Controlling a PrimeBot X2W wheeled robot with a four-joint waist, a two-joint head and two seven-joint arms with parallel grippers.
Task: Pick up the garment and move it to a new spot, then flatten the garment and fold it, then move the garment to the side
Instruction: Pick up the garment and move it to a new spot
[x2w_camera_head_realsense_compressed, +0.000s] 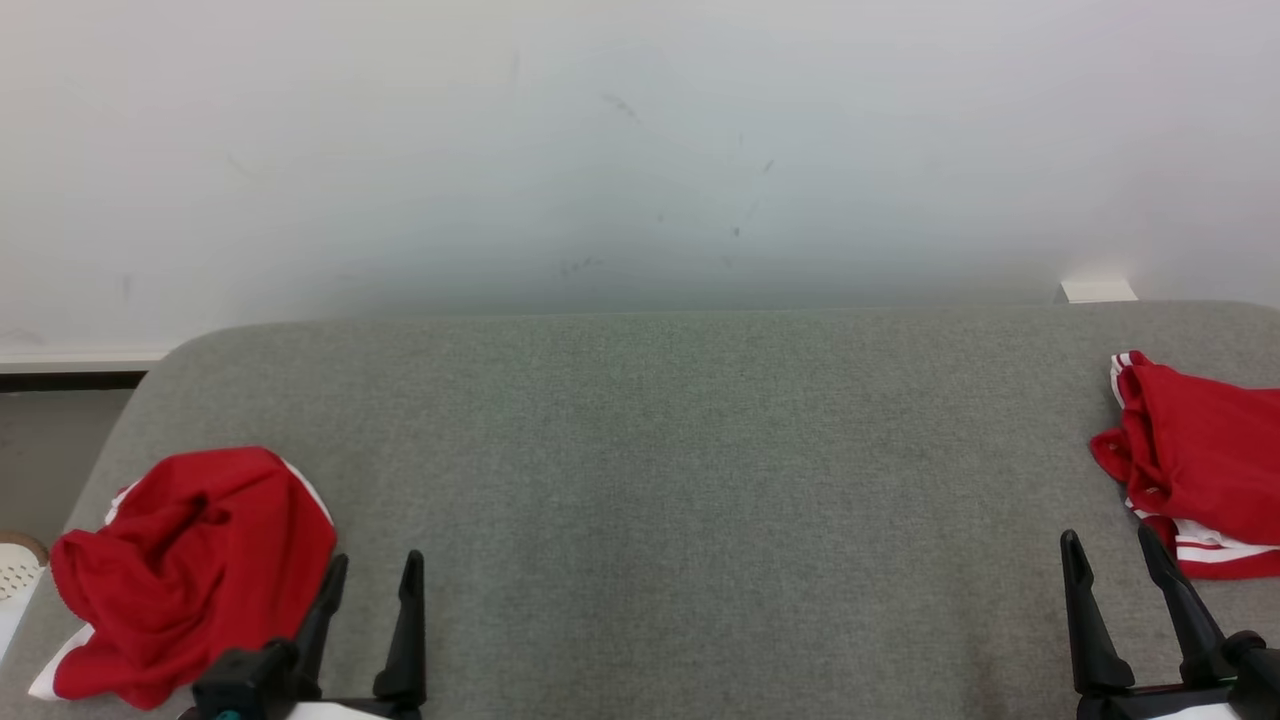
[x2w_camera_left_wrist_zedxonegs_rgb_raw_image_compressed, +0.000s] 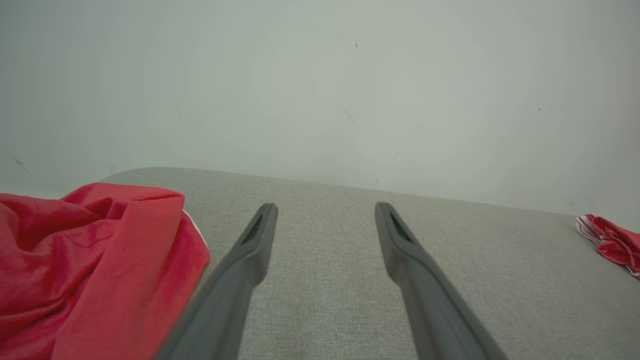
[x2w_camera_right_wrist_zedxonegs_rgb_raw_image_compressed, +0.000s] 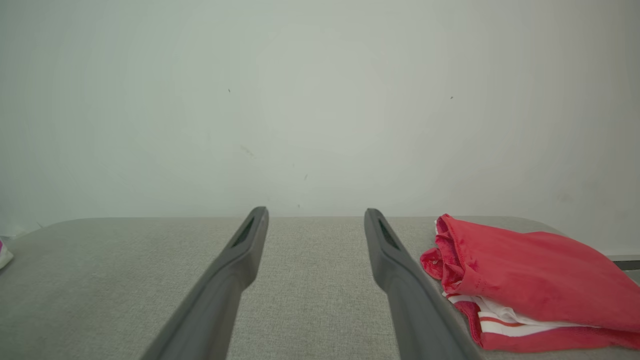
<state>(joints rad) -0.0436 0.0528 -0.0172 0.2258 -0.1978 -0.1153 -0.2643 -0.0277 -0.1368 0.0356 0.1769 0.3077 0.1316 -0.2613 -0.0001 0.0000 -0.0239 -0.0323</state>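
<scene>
A crumpled red garment (x2w_camera_head_realsense_compressed: 190, 570) with white trim lies at the table's near left corner, just left of my left gripper (x2w_camera_head_realsense_compressed: 378, 562). That gripper is open and empty over the grey felt; in the left wrist view the red garment (x2w_camera_left_wrist_zedxonegs_rgb_raw_image_compressed: 95, 265) sits beside its left finger (x2w_camera_left_wrist_zedxonegs_rgb_raw_image_compressed: 250, 250). A second red garment (x2w_camera_head_realsense_compressed: 1195, 460) with white stripes lies folded at the right edge, right of and just beyond my right gripper (x2w_camera_head_realsense_compressed: 1110, 540). This gripper is open too, holding nothing. In the right wrist view the folded garment (x2w_camera_right_wrist_zedxonegs_rgb_raw_image_compressed: 525, 280) lies to the right of the right finger (x2w_camera_right_wrist_zedxonegs_rgb_raw_image_compressed: 395, 265).
The grey felt table (x2w_camera_head_realsense_compressed: 660, 460) stands against a white wall (x2w_camera_head_realsense_compressed: 640, 150). A small white block (x2w_camera_head_realsense_compressed: 1097, 291) sits at the table's far right edge. Off the left edge, floor and a round perforated object (x2w_camera_head_realsense_compressed: 18, 565) show.
</scene>
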